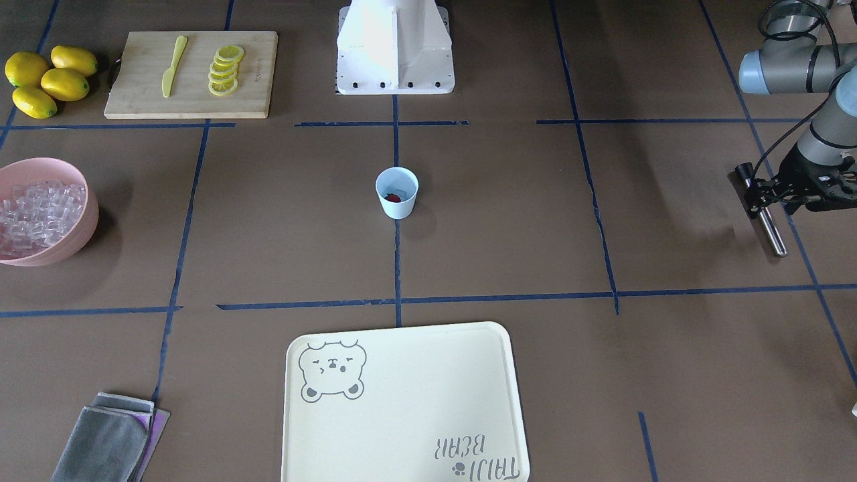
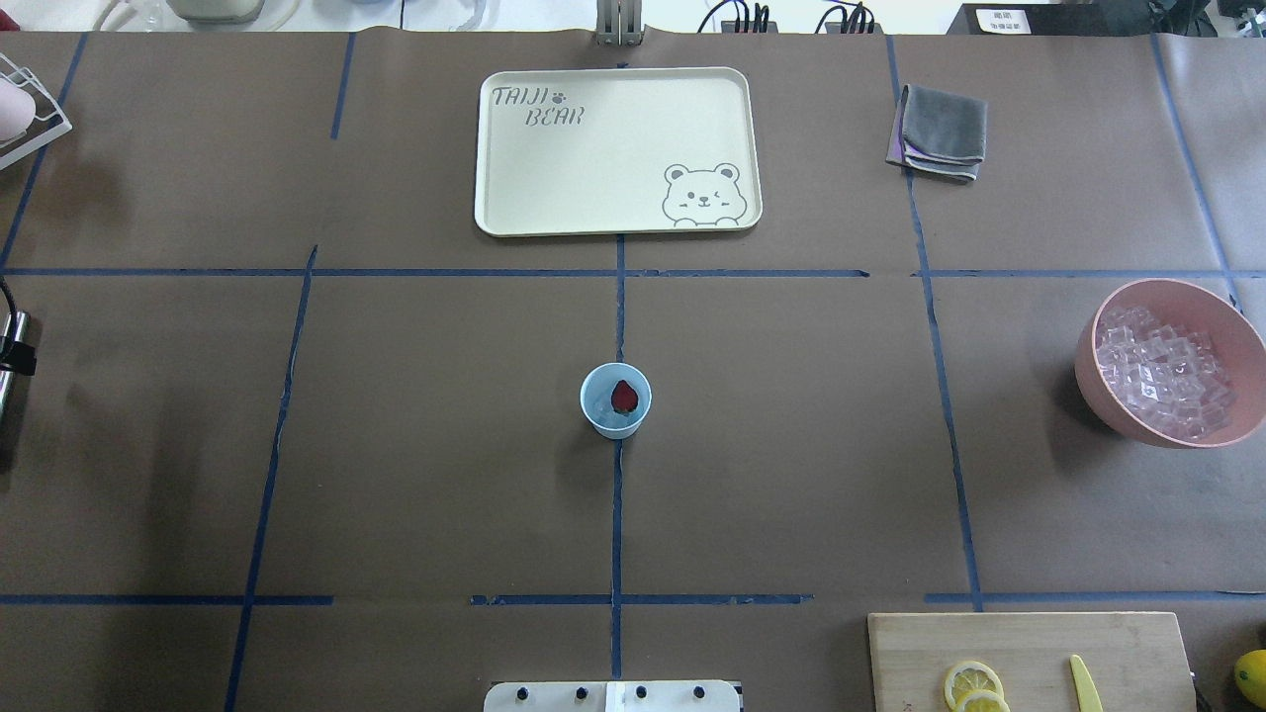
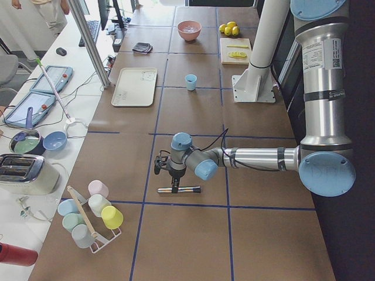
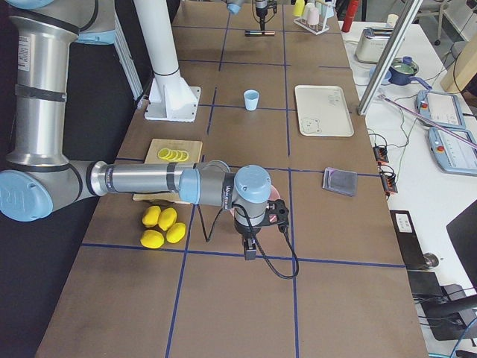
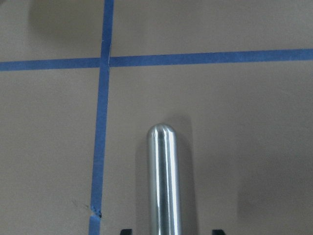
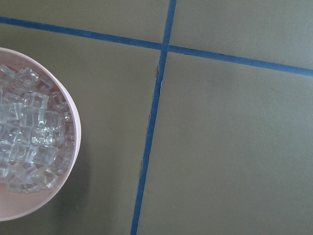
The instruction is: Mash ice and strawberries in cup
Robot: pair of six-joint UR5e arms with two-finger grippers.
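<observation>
Blue cup [image 1: 397,193], strawberry [image 2: 624,397] inside, sat mid-frame on the tabletop [image 1: 535,234]. Your left end effector [image 1: 762,199], far right in the front view, straddled the metal rod [image 1: 773,237], spread open; rod ran diagonally. Right end effector [image 4: 251,252] by ice [image 1: 33,214]: state unclear.

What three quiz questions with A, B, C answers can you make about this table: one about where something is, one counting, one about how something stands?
1. Where is the strawberry? A in the cup; B in the pink bowl; C on the tray.
2. How many whole lemons are there? A two; B four; C six.
3. How does the cup stand? A upright; B on its side; C upside down.
1 A: the strawberry lies inside the cup.
2 B: four lemons sit together beside the wooden board.
3 A: its open mouth faces up.
</observation>
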